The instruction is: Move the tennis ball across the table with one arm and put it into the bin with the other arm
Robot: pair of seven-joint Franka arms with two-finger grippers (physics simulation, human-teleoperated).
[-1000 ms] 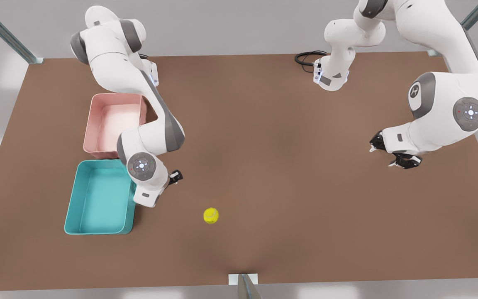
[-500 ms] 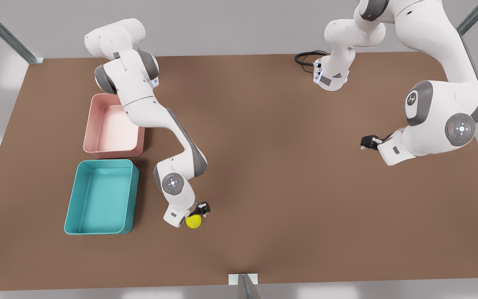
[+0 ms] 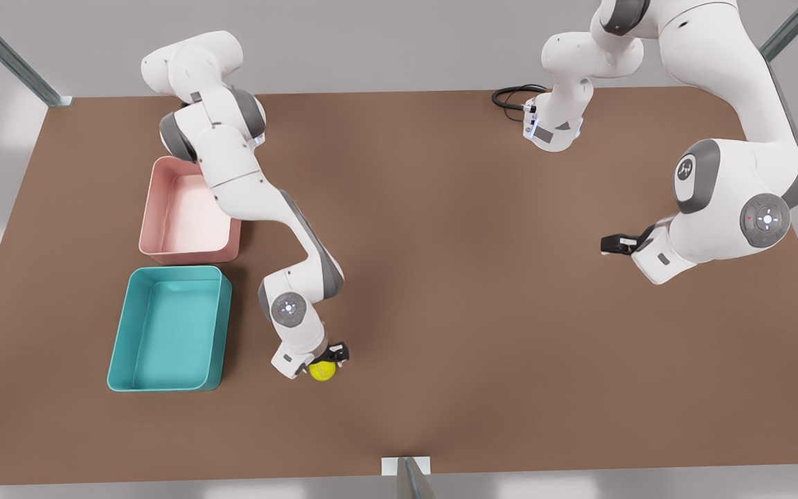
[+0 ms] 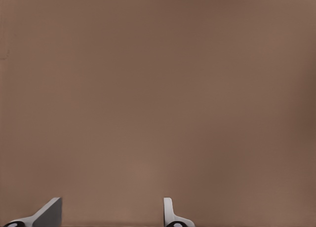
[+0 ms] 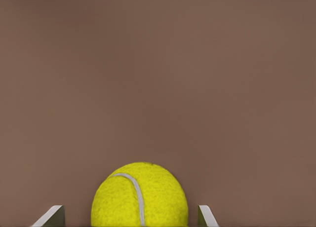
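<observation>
Front view: two arms, two bins, one ball. Right gripper (image 3: pixel 326 360) is low over the table (image 3: pixel 440 277) near the front edge, directly on the ball (image 3: pixel 323 371); the wrist covers the ball's top and most of the fingers, so grip can't be read here. Teal bin (image 3: pixel 122 346) sits just off the ball toward the front view's left, pink bin (image 3: pixel 153 208) behind the teal one, partly covered by the arm. Left gripper (image 3: pixel 614 244) hangs on the front view's right, well apart from the ball, waiting; seen edge-on. Matte brown top, grey walls, metal struts at the corners, black cable (image 3: pixel 510 97) by the far arm base.

Left wrist view: bare brown table, two fingertips (image 4: pixel 49 213) well apart, nothing between — jaws open.

Right wrist view: ball (image 5: pixel 139 197) sits between two spread fingertips (image 5: pixel 52 216), lower part cut off. Gaps on both sides, so jaws open, not touching it.
</observation>
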